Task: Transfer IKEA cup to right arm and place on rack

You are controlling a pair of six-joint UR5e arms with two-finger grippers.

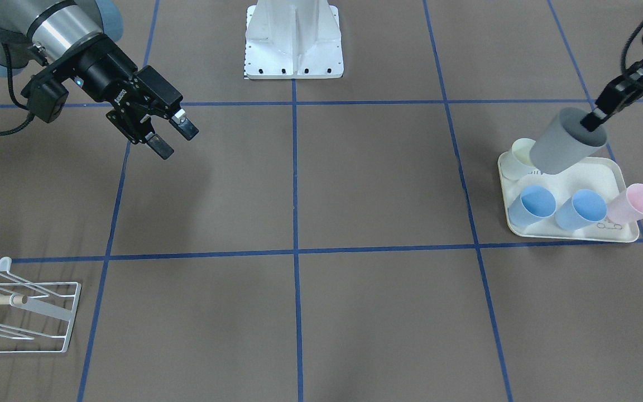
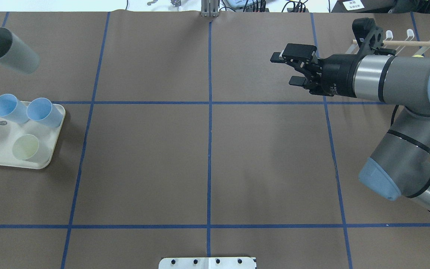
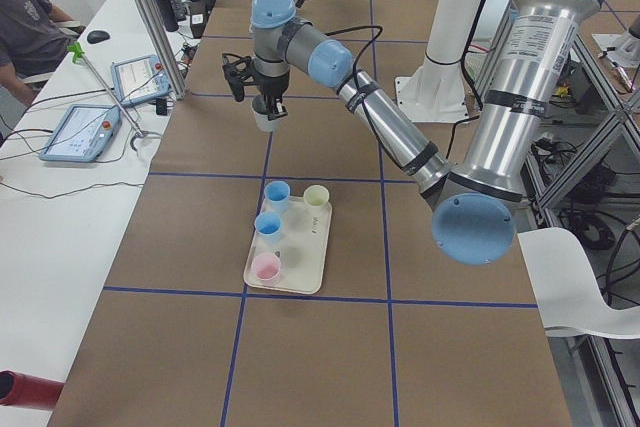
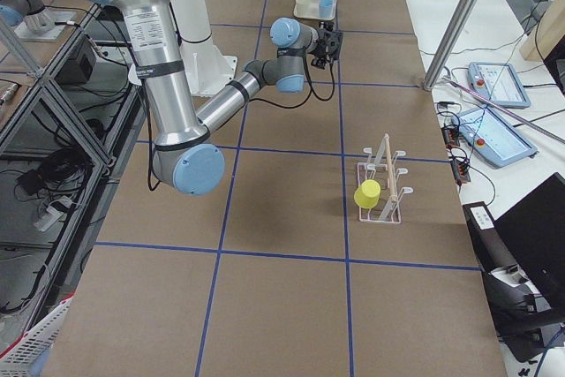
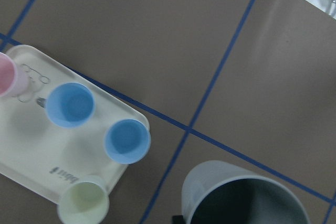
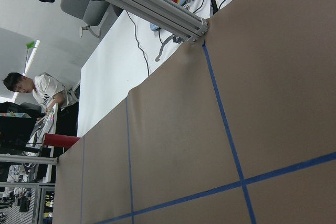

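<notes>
Cup (image 1: 567, 142), grey, aloft and tilted near tray (image 1: 612, 167), rim pinched by left pincer (image 1: 593, 120), one finger inside mouth. Tray sits on tabletop (image 1: 355, 184), carrying two blue cups (image 1: 532, 204), pink cup (image 1: 634, 204) and pale cup (image 1: 522, 156). Right pincer (image 1: 177, 140) spread, empty, hanging over tabletop well apart from it. Rack (image 1: 48, 312) at opposite end, yellow cup (image 4: 367, 193) on it.

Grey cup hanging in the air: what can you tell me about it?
The grey cup is a plain, tapered tumbler, matte like plastic, seemingly empty and dark inside. It hangs tilted in the air near the tray, touching nothing but the left gripper, which pinches its rim with one finger inside the mouth.
</notes>
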